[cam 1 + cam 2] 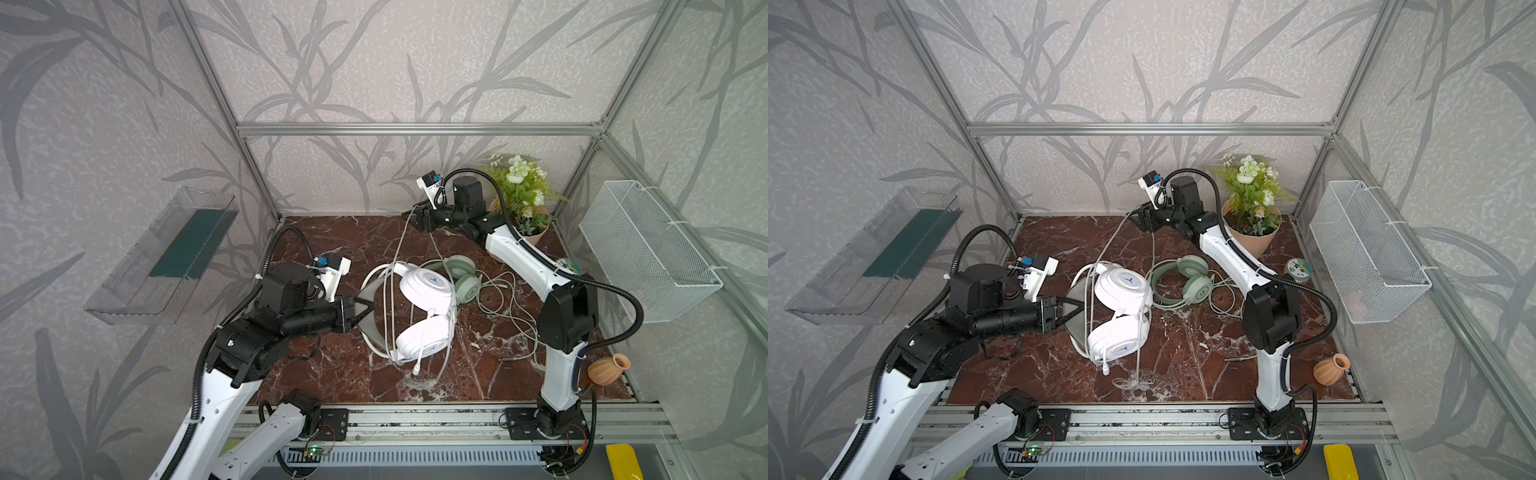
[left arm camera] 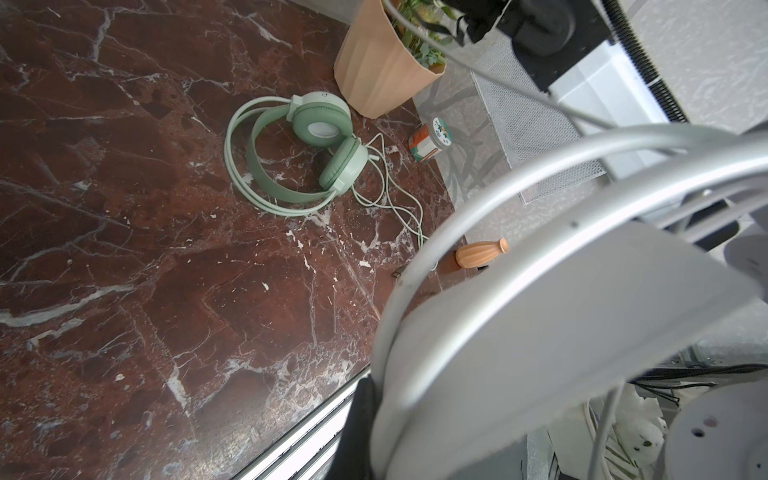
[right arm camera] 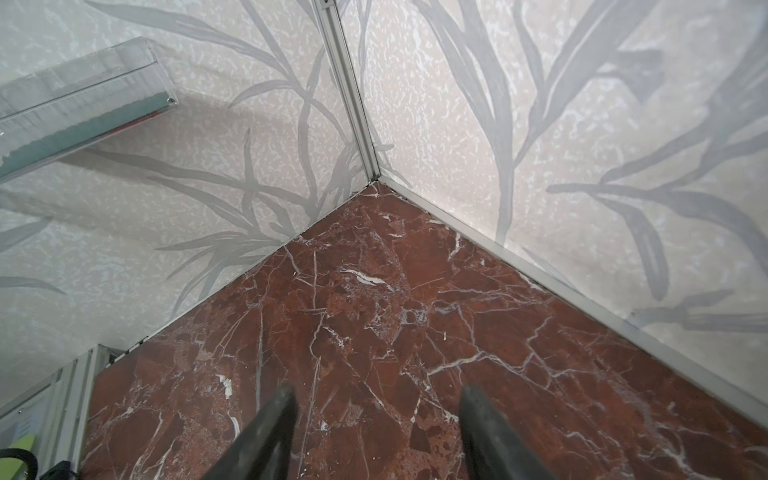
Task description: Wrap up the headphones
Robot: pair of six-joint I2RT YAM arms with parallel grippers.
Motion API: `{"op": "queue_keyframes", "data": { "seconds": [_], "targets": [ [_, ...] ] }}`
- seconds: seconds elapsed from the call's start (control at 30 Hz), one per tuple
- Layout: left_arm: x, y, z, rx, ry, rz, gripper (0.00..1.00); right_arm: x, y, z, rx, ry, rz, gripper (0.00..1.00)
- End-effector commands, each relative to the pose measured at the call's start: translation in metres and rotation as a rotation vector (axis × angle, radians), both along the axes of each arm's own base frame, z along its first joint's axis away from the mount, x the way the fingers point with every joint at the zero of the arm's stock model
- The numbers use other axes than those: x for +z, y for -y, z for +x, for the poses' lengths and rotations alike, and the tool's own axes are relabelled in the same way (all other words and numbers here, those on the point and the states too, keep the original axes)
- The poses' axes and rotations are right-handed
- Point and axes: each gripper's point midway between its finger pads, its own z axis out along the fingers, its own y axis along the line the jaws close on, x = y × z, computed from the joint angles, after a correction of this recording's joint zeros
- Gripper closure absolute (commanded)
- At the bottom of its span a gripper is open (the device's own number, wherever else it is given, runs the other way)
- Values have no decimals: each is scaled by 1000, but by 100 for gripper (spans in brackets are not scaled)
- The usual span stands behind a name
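Observation:
The white headphones hang tilted above the middle of the red marble table. My left gripper is shut on their grey inner headband. Their thin pale cable loops over the headband and runs up to my right gripper, raised near the back wall. That gripper is open, and its wrist view shows nothing between the fingers. The mint green headphones lie flat behind the white pair, untouched.
The mint pair's loose cable sprawls beside the right arm. A flower pot stands at the back right, with a small tin and a terracotta vase along the right edge. A wire basket and a clear shelf hang on the walls.

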Motion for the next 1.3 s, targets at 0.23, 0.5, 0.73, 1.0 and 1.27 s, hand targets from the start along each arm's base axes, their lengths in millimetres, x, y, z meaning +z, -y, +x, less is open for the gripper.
{"op": "queue_keyframes", "data": {
  "seconds": [0.23, 0.5, 0.73, 1.0, 1.27],
  "targets": [
    [26, -1, 5, 34, 21, -26, 100, -42, 16, -9, -96, -86, 34, 20],
    [13, -2, 13, 72, -54, 2, 100, -64, 24, -43, -147, -109, 99, 1],
    [7, -9, 23, 124, -116, 1, 100, -90, 50, -80, -332, -181, 107, 1],
    [14, -17, 30, 151, -171, -86, 100, -136, 53, -137, -299, -210, 22, 1],
    [13, -21, 34, 166, -186, -78, 100, -174, 101, -162, -449, -234, -104, 1]
  ]
}}
